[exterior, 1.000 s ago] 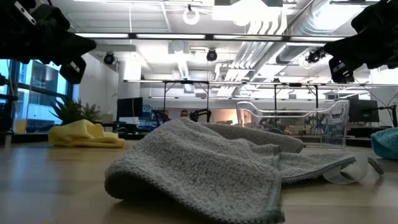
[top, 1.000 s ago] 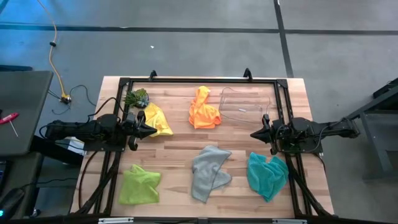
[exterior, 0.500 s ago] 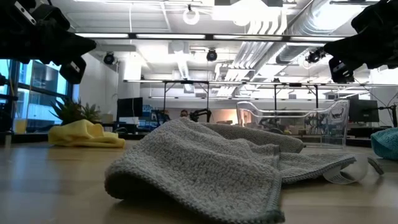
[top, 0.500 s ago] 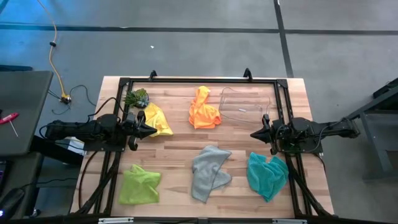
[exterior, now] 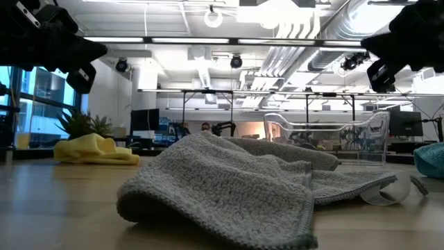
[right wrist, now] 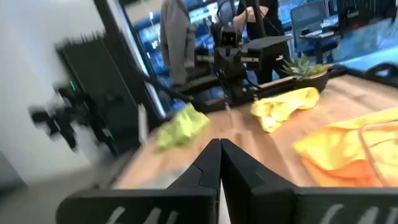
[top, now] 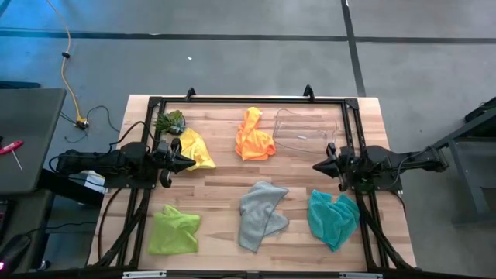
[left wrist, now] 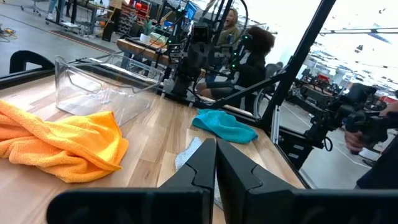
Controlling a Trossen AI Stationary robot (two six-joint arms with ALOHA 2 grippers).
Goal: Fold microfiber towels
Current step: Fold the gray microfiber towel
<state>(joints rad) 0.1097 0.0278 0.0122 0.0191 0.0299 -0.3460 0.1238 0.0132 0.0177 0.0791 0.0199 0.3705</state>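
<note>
Since no towel is folded yet, you start with a pick, so look at each view first.

From above, all five towels lie crumpled on the bench [top: 225, 182]. The yellow towel [top: 197, 150] is just beside the left tool [top: 188, 162], next to the little plant [top: 170, 122]. The orange towel [top: 254, 136] sits at the far middle, touching the clear bin [top: 306, 128]. The lime green towel [top: 173, 229] is at the near left, the grey towel [top: 261, 214] near the middle, and the teal towel [top: 333, 216] near the right. The right tool [top: 318, 167] hangs just beyond the teal towel. Both tools are clenched tight and hold nothing.

From bench height, the grey towel [exterior: 236, 187] is a tall heap with a turned-over edge. The yellow towel [exterior: 96, 150] and the bin [exterior: 326, 135] sit behind it. Both tools are up in the air, well clear of the cloth.

Through the left wrist, you see the shut left tool [left wrist: 216, 152] with the orange towel [left wrist: 62, 146], the bin [left wrist: 106, 84] and the teal towel [left wrist: 225, 126] ahead of it.

Through the right wrist, the shut right tool [right wrist: 220, 152] looks toward the yellow towel [right wrist: 286, 106], the lime green towel [right wrist: 181, 124] and the orange towel [right wrist: 348, 146].

I think you do best to open a tool first. Then go down on one towel near it. Pinch a corner, not the middle lump. Pull the towel flat before you fold it.
</note>
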